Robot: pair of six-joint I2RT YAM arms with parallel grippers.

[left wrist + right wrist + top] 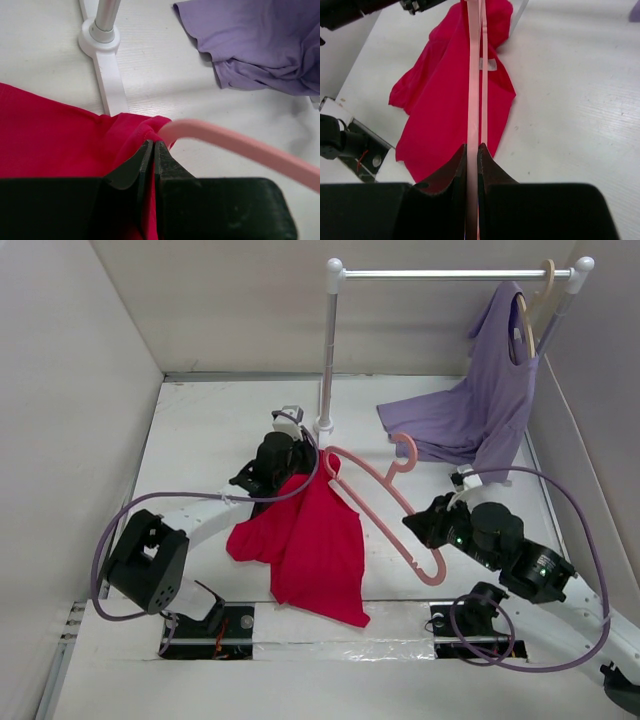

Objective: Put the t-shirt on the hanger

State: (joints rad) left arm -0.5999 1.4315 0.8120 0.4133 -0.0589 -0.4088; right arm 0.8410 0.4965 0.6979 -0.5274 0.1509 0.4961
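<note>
The red t-shirt (310,540) hangs from its upper end over the table's middle, its lower part draped on the table. My left gripper (290,475) is shut on the shirt's upper edge (75,150), right beside the pink hanger's end (235,145). The pink hanger (385,500) slants from the shirt's top down to the right, its far end in front of the cloth. My right gripper (428,530) is shut on the hanger's bar (472,100) near its lower corner. The shirt (450,100) and its white neck label (489,64) show beyond the bar.
A white rail stand (328,350) rises at the back, its foot (112,85) just beyond my left gripper. A lilac garment (480,410) hangs on a beige hanger (535,310) at the rail's right end and trails onto the table.
</note>
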